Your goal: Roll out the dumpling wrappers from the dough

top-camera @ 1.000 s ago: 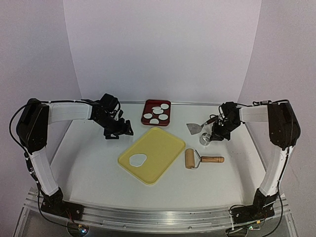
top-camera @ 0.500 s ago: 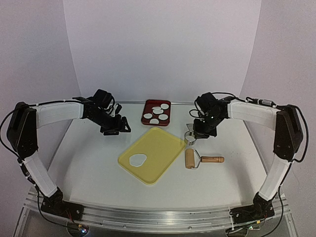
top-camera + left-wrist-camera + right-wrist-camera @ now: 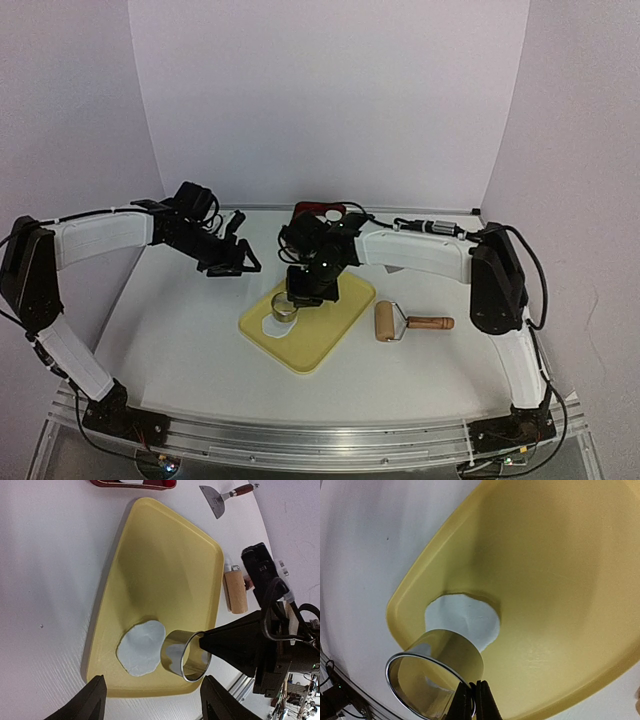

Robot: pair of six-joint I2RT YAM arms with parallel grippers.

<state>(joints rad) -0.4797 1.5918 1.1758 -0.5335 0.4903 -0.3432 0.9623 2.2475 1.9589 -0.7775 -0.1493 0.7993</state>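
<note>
Right wrist: right hand pinching one cutter by one dough; left hand spread.

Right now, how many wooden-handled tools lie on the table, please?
2: the roller just right of the board, and the scraper farther back, near the tray. The right arm may hide others.

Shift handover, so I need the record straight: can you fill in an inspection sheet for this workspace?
Surface: white table, yellow board at centre.
Job's things: flattened dough on board; ring cutter tilted at its edge, contact unclear; red tray mostly hidden; rolling pin beside board.
Clutter: scraper farther back.
Grippers: left gripper open, empty; right gripper shut on cutter's wall.
Cables: black cable loops along right arm.
Surroundings: plain backdrop, nothing seen.
</note>
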